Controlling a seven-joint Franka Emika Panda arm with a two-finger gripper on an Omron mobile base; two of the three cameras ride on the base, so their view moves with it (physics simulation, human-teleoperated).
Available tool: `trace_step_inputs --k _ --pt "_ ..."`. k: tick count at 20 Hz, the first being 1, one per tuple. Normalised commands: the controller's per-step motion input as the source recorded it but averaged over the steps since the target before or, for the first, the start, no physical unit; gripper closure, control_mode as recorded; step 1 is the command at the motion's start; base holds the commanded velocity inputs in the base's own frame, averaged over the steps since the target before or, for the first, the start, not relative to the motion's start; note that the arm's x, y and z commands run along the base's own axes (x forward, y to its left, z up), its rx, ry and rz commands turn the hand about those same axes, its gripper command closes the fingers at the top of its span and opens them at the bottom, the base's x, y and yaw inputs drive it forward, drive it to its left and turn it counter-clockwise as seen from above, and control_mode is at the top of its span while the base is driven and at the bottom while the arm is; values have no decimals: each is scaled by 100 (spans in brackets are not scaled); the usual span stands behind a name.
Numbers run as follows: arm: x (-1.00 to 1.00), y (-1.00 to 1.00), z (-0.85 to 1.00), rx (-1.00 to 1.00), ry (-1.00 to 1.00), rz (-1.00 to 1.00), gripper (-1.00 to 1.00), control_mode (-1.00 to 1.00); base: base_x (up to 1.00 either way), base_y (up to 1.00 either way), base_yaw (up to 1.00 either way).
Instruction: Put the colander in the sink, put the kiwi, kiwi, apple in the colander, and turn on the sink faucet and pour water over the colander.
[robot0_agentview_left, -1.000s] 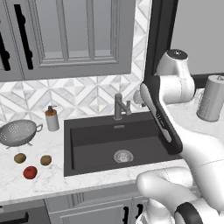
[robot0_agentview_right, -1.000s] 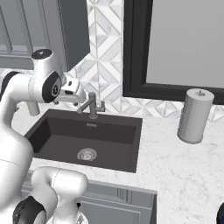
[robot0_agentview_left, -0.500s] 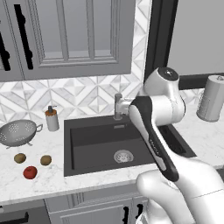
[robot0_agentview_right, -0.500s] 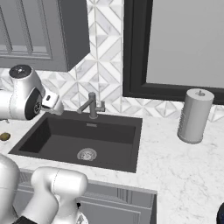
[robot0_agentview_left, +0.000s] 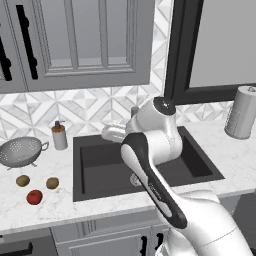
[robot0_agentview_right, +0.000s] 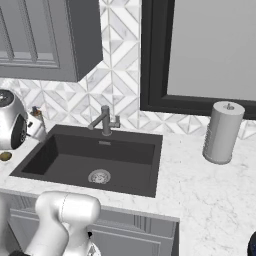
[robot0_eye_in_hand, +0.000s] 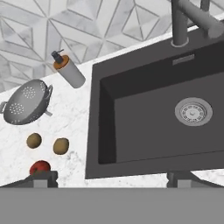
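Observation:
The silver colander (robot0_eye_in_hand: 25, 103) stands on the counter left of the dark sink (robot0_eye_in_hand: 131, 131), also visible as the colander (robot0_agentview_left: 21, 151). Below it lie two kiwis (robot0_eye_in_hand: 33, 140) (robot0_eye_in_hand: 61, 145) and the red apple (robot0_eye_in_hand: 39, 167). In the left base view, the kiwis (robot0_agentview_left: 22, 180) (robot0_agentview_left: 52, 183) and the apple (robot0_agentview_left: 34, 197) sit near the counter's front. The faucet (robot0_agentview_right: 105, 120) stands behind the sink (robot0_agentview_right: 75, 160), with no water running. My gripper (robot0_eye_in_hand: 111, 180) hovers open above the sink's left front, holding nothing. The wrist (robot0_agentview_left: 114, 133) points left.
A white soap dispenser (robot0_eye_in_hand: 69, 70) stands right of the colander by the tiled wall. The sink has a silver drain (robot0_eye_in_hand: 193, 111). A paper towel roll (robot0_agentview_right: 222, 132) stands on the right counter. Upper cabinets hang over the left counter.
The arm has swung left from the right side of the sink to above its left part. The gripper stayed open. The fruits and the colander have not moved.

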Motion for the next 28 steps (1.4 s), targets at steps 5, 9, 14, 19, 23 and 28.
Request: trace_step_inputs --k 5,9,14,19,23,28 --pt "2 100 -35 2 0 0 -100 -100 0 0 0" --pt "16 100 -36 1 0 0 -100 -100 0 0 0" --pt "29 91 -24 5 0 0 -100 -100 0 0 0" --pt "38 61 -5 10 0 0 -100 -100 0 0 0" --pt "34 19 0 11 2 0 -100 -100 0 0 0" --pt "29 11 0 5 10 0 -100 -100 0 0 0"
